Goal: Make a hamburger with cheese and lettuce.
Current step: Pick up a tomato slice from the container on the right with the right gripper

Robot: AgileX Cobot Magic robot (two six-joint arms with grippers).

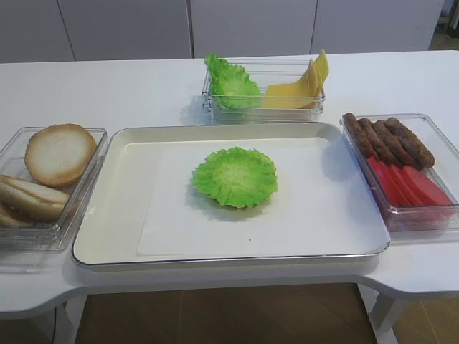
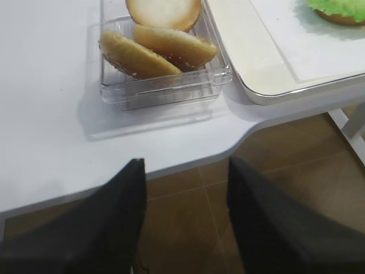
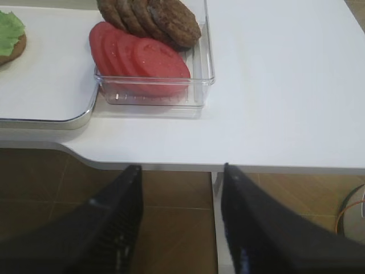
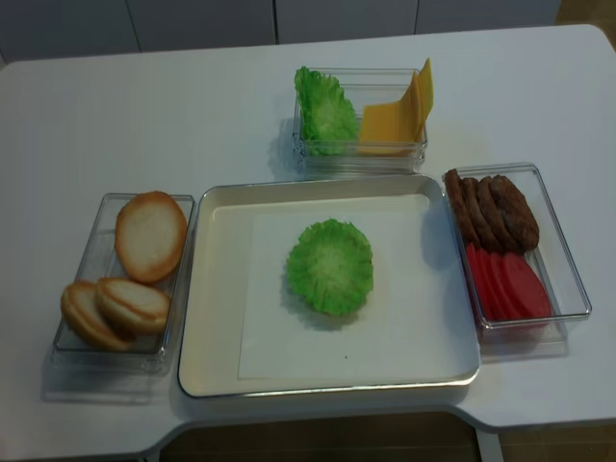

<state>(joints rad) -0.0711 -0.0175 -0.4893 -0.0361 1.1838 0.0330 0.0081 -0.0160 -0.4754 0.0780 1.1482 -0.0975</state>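
We see the lettuce [image 1: 235,176] lying mid-tray [image 1: 107,236] atop a bun base, with the cheese [image 1: 297,91] in the far bin. Both the left gripper [image 2: 185,228] and right gripper [image 3: 181,228] hold their jaws apart, empty, off the counter [image 1: 129,86] edge.

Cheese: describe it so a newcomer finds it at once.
Behind the big white tray, at the table's far edge, stands a clear bin. The cheese is the stack of thin yellow-orange squares leaning in its right half; the bin's only other content is a ruffled green leaf on the left.
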